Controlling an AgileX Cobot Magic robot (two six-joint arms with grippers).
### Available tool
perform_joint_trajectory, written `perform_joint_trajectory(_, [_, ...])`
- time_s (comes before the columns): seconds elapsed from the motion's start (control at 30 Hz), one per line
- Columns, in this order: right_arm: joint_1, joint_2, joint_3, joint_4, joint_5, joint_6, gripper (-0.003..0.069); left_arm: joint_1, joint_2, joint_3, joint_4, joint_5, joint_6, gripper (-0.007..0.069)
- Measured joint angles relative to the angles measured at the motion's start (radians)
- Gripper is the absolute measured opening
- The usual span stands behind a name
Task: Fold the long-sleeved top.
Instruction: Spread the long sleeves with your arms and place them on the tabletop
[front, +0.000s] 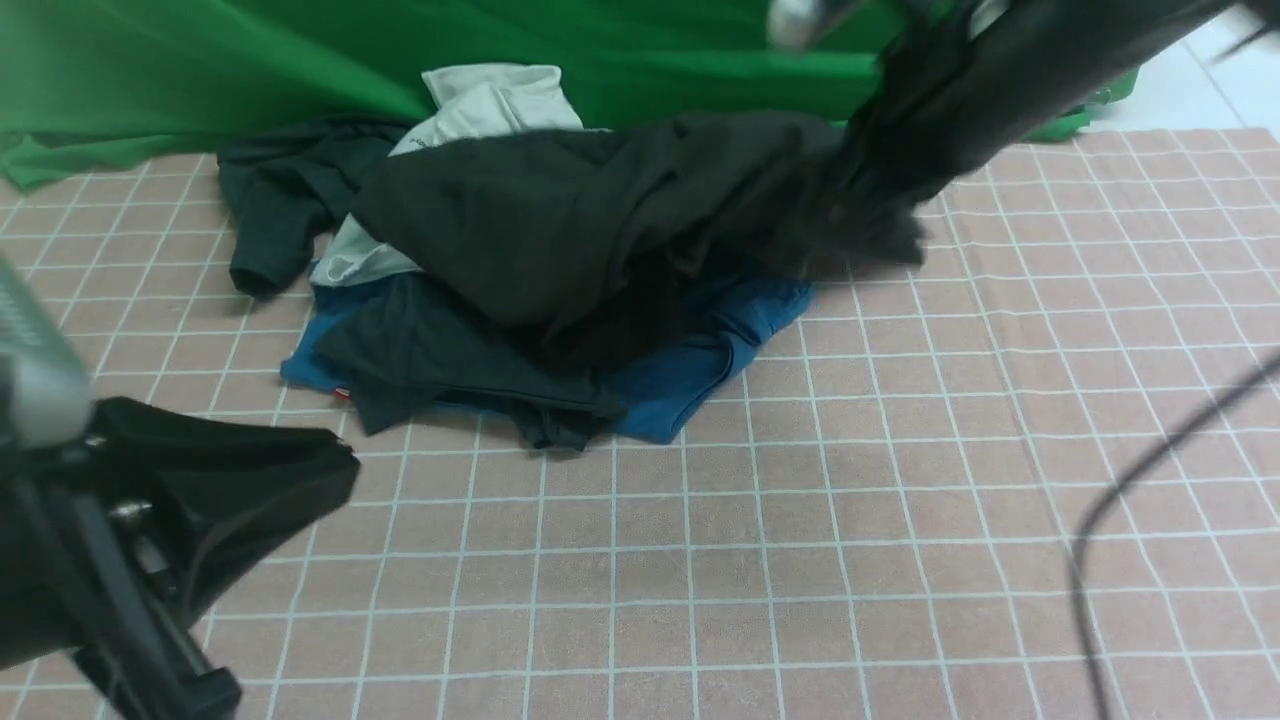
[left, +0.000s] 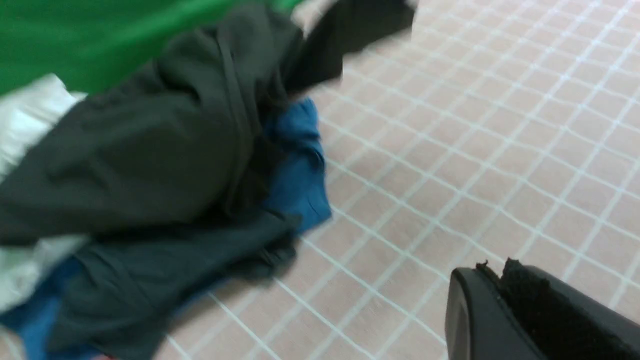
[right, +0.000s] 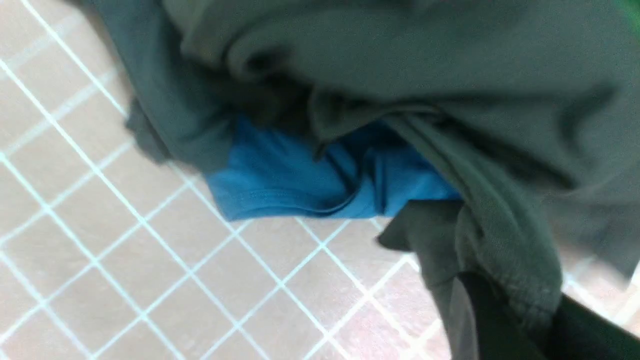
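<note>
The right gripper (right: 520, 320) is clamped on a bunched fold of the long-sleeved top (front: 560, 210), with dark fabric gathered tight between its jaws. From there the black sweatshirt stretches taut up toward the raised arm. The rest of it sags back over the heap at the far middle of the table, near the green backdrop (front: 200, 70). It lies on top of a blue garment (front: 680, 385) and another dark garment (front: 420, 350), with a white shirt (front: 490, 105) poking out behind. I can't tell which part of the sweatshirt is held, sleeve or hem. To my eye the job right now is getting it clear of the pile. The lift should go high and easy, then draw out toward the bare stretch of the checked table cover (front: 800, 550). That way the blue garment isn't dragged along underneath. The left gripper (left: 500, 300) is held up on the near left, jaws pressed together with nothing between them. It would do well to open and take a second edge once one hangs free, so the body can be spread flat before any fold.
</note>
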Motion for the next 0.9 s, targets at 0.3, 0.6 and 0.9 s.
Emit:
perform_joint_trajectory(0.3, [0.0,-0.314,0.05,-0.029,0.074,0.055,0.0087,-0.003,0.129,-0.112,0.003,0.085,-0.016,0.0011])
perform_joint_trajectory(0.6, [0.0,-0.534,0.184,-0.06,0.079,0.126,0.0087,-0.182,0.233,-0.151,0.051,0.088,-0.016,0.0011])
perform_joint_trajectory(0.9, [0.0,-0.571,0.238,-0.16,0.076,0.17,0.0087,-0.318,0.423,-0.286,0.061,0.031,0.002,0.0013])
